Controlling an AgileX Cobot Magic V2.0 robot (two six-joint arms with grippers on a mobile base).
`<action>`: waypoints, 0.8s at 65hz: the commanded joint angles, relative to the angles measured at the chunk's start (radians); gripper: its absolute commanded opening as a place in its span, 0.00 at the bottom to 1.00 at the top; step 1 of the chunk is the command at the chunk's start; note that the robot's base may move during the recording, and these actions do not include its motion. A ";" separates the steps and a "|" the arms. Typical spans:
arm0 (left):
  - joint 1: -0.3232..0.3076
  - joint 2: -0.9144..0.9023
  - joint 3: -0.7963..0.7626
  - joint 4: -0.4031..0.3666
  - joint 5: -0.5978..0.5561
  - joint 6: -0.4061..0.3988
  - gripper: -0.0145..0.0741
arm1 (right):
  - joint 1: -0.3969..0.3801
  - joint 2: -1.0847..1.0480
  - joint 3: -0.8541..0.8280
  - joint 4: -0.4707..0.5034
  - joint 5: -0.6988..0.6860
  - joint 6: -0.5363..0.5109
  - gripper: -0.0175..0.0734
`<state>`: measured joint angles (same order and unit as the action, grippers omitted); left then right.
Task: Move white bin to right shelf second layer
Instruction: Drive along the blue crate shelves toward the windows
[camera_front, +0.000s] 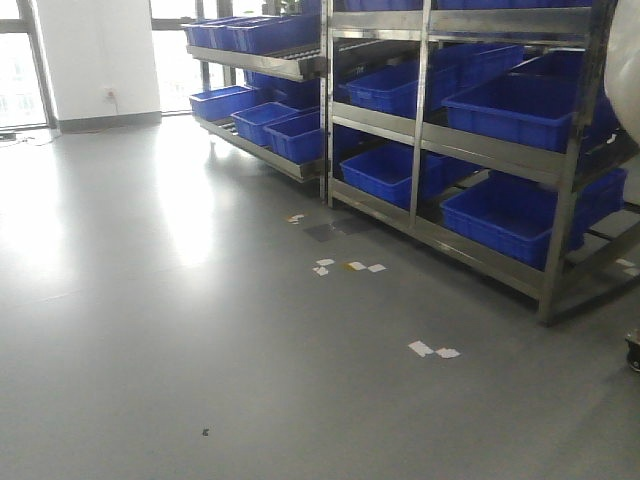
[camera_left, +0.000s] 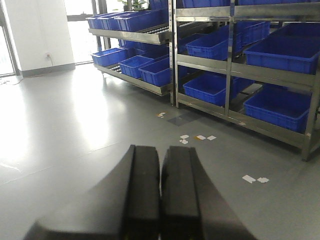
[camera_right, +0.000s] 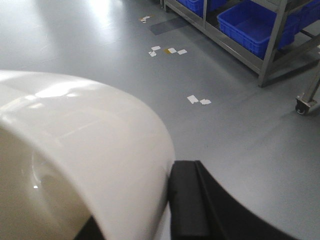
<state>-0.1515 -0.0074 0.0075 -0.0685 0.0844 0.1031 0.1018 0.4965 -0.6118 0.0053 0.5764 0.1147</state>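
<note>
Front view: white bin (camera_front: 629, 70) aloft at right edge, beside steel rack (camera_front: 568, 200) of blue crates (camera_front: 510, 105).
Left wrist: left hand (camera_left: 161, 155) closed tight, empty, above floor (camera_left: 75, 125).
Right wrist: right hand (camera_right: 172, 185) clamped on bin wall, one finger visible outside.

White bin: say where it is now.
The white bin fills the lower left of the right wrist view, gripped by the right gripper above the floor; the front view shows only its edge at the upper right, beside the steel rack.
</note>
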 joint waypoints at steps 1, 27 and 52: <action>-0.008 -0.014 0.037 -0.005 -0.084 -0.004 0.26 | -0.008 0.001 -0.031 0.004 -0.100 0.000 0.25; -0.008 -0.014 0.037 -0.005 -0.084 -0.004 0.26 | -0.008 0.001 -0.031 0.004 -0.100 0.000 0.25; -0.008 -0.014 0.037 -0.005 -0.084 -0.004 0.26 | -0.008 0.001 -0.031 0.004 -0.100 0.000 0.25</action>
<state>-0.1515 -0.0074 0.0075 -0.0685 0.0844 0.1031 0.1018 0.4965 -0.6118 0.0053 0.5764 0.1147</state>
